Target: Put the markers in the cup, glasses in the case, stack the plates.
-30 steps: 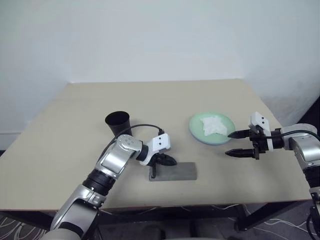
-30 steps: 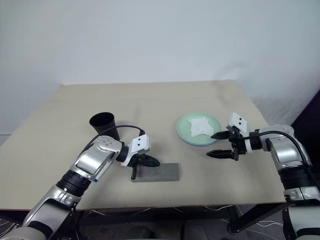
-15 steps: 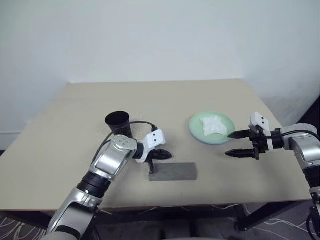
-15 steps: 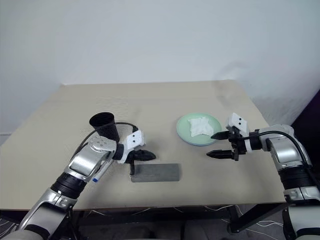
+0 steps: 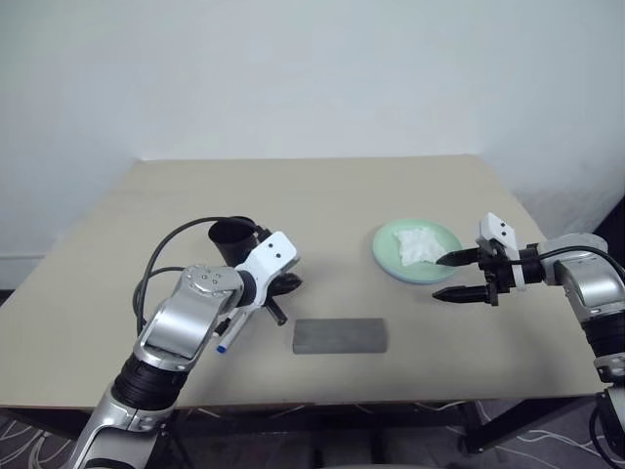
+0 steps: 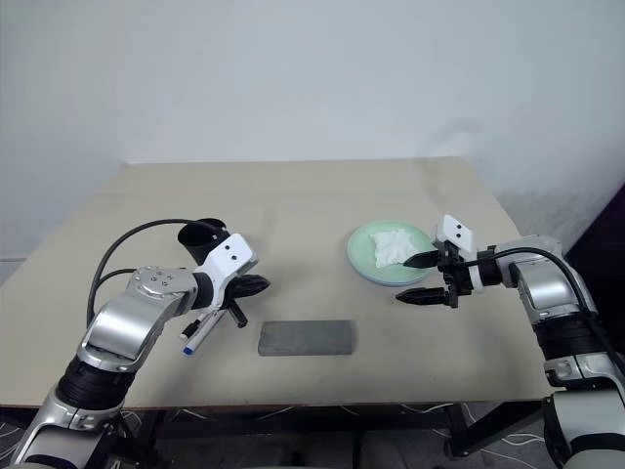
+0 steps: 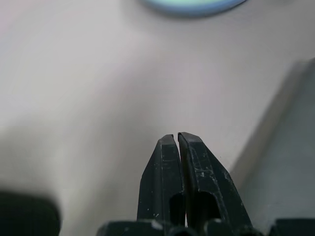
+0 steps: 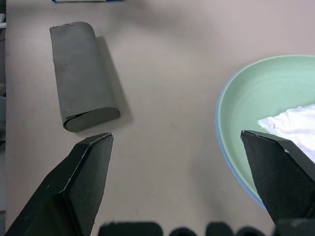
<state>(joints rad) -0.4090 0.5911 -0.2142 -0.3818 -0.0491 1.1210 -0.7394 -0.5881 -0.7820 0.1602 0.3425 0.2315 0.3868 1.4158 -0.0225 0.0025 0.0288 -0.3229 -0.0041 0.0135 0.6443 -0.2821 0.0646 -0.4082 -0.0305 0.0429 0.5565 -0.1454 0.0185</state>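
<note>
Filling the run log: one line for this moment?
left gripper: shut, empty | right gripper: open beside plates | case: closed | blue-capped marker: on table

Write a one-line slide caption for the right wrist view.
Open right gripper hovering over the table, between the closed grey case and the green plate holding a white cloth.

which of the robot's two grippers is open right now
The right gripper, beside the green plate: its two black fingers stand wide apart. The left gripper, near the black cup, has its fingers pressed together, holding nothing.
</note>
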